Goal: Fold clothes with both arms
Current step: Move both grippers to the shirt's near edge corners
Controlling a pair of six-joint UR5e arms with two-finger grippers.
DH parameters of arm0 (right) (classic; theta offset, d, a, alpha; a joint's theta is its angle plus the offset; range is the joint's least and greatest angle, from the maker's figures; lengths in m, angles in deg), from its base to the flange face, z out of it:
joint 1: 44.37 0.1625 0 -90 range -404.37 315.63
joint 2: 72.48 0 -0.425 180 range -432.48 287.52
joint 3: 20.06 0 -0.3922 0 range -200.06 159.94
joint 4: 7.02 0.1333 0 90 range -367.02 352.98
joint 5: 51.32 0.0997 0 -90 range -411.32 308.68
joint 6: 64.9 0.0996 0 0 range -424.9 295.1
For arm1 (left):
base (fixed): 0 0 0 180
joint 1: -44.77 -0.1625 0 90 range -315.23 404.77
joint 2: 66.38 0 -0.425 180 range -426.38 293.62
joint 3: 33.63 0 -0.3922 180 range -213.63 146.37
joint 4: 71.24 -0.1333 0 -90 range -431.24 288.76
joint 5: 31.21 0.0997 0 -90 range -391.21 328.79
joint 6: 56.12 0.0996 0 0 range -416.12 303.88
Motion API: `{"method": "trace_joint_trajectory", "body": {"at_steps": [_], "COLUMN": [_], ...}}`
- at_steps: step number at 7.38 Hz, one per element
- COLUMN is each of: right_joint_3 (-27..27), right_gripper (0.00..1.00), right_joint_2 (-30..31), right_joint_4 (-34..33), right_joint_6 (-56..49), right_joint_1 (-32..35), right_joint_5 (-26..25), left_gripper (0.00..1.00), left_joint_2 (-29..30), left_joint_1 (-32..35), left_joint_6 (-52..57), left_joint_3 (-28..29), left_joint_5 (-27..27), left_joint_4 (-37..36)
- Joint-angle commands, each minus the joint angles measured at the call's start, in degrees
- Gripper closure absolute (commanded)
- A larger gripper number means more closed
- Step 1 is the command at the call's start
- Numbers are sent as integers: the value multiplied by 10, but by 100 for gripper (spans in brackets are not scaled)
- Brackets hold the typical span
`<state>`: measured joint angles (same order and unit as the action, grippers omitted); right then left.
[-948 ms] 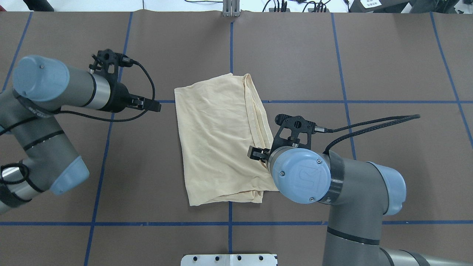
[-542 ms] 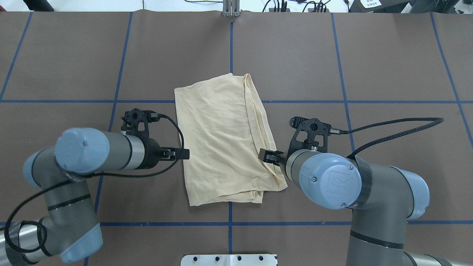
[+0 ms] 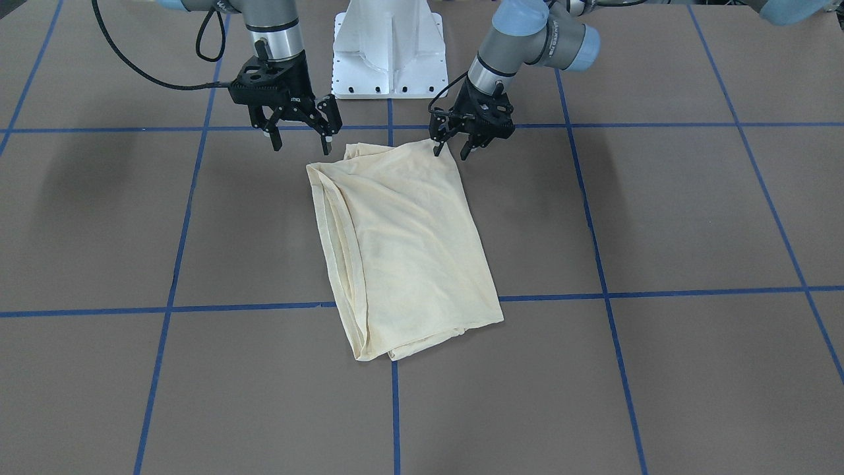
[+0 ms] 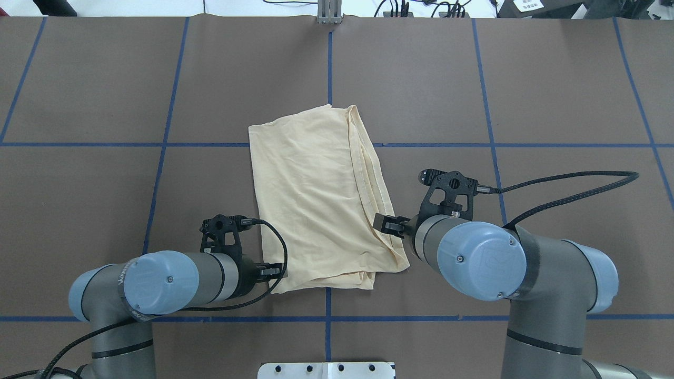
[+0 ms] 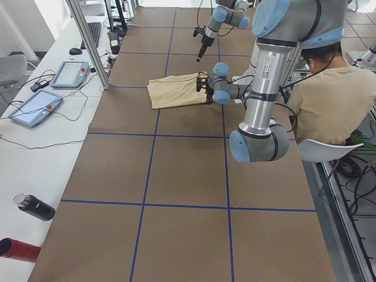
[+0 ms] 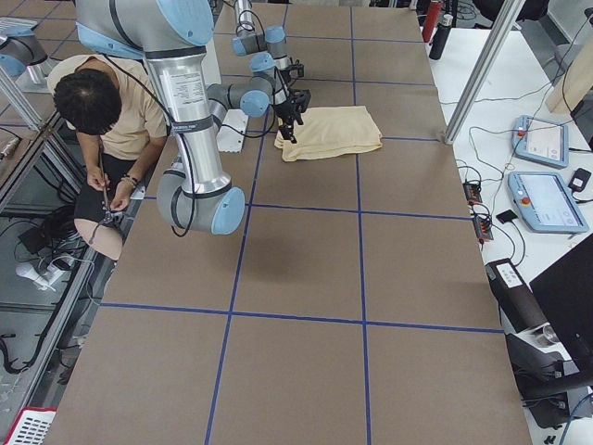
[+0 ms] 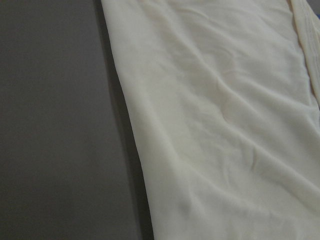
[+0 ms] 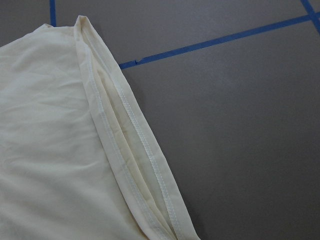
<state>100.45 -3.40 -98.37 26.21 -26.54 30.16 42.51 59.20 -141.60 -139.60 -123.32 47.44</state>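
The left gripper (image 3: pixel 452 152) has its fingers a modest way apart and holds nothing. It stands at the shirt's near left corner, with one fingertip over the edge. I cannot tell whether it touches the cloth.

The shirt (image 4: pixel 316 200) lies mid-table (image 4: pixel 474 79), already folded into a long, slightly skewed rectangle, print hidden. Its left side is a smooth fold. Its right side shows stacked hems (image 8: pixel 135 150), several layers slightly staggered.

The right gripper (image 3: pixel 301 140) is spread wide and empty, raised clear of the table beside the near right corner, on the hem side.

The step looks like pinching both near corners so the near end can go over the far end. To do it well:
- Seat each lower finger flat on the table and slide it under every layer before closing. The right side matters most, since a staggered hem can slip out.
- Take a fair bite of cloth, not just the tip of the corner.
- Close both grippers, then lift together at one height.
- Keep the near edge lightly taut between them; this thin fabric would likely sag and crease.
- Lay the near edge square on the far edge.
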Motion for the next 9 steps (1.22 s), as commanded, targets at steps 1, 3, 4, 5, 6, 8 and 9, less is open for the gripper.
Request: {"method": "trace_joint_trajectory", "body": {"at_steps": [1, 3, 4, 5, 6, 8, 9], "right_joint_3": [0, 1, 0, -1, -2, -25, -47], "right_gripper": [0, 0, 0, 0, 0, 0, 2], "right_joint_2": [-1, -2, -2, -2, -3, -11, -17], "right_joint_4": [0, 0, 0, 0, 0, 0, 1], "right_joint_6": [0, 1, 1, 1, 1, 15, 60], "right_joint_1": [-1, -1, -1, -1, -2, -9, -16], "right_joint_5": [-1, -2, -2, -3, -3, -5, -5], "left_gripper": [38, 48, 73, 100, 100, 100, 100], "left_joint_2": [3, 8, 11, 11, 11, 10, 10], "left_joint_1": [-24, -26, -27, -26, -26, -22, -21], "left_joint_6": [-11, -16, -28, -28, -27, -20, -20], "left_joint_3": [2, 2, 3, 3, 4, -4, -15], "left_joint_5": [2, 2, 2, 2, 2, 1, 1], "left_joint_4": [-5, -5, -5, -5, -5, -24, -36]}}
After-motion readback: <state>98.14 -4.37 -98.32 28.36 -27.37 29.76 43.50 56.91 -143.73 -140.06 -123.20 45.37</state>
